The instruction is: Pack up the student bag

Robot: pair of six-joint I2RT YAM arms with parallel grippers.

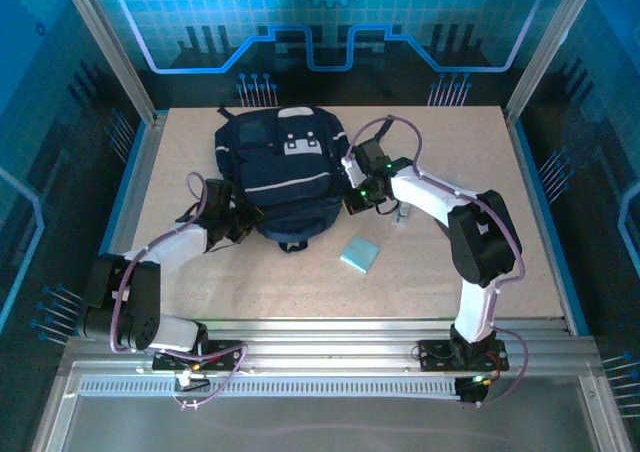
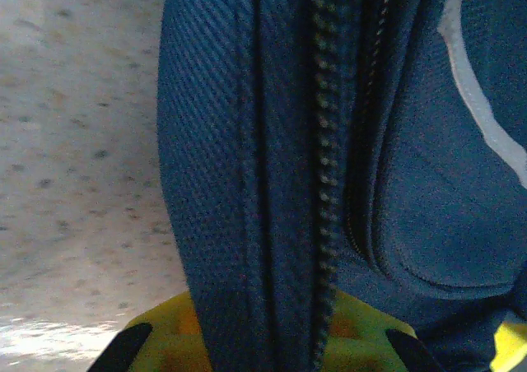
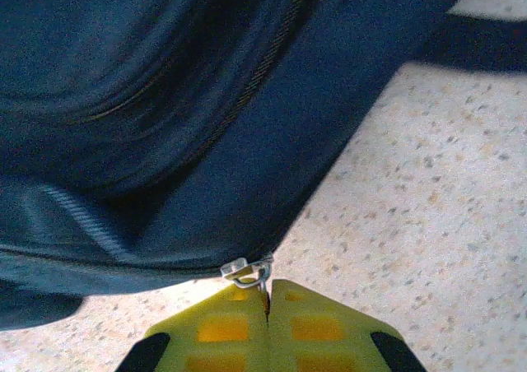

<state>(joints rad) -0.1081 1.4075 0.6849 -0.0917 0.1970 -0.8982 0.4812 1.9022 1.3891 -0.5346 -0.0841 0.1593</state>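
The student bag (image 1: 280,172), dark navy with pale stripes, lies flat at the back middle of the table. My left gripper (image 1: 238,219) is at its lower left edge. In the left wrist view a fold of the bag's fabric (image 2: 247,183) with its zip (image 2: 325,183) runs down between the yellow fingers (image 2: 160,339), and the left gripper (image 2: 272,335) is shut on it. My right gripper (image 1: 353,198) is at the bag's right edge. In the right wrist view the right gripper (image 3: 268,294) is shut on the metal zip pull (image 3: 247,271) at the bag's (image 3: 165,100) seam.
A small pale blue book (image 1: 359,254) lies on the table (image 1: 450,272) in front of the bag, between the two arms. Metal frame posts and blue walls stand round the table's sides and back.
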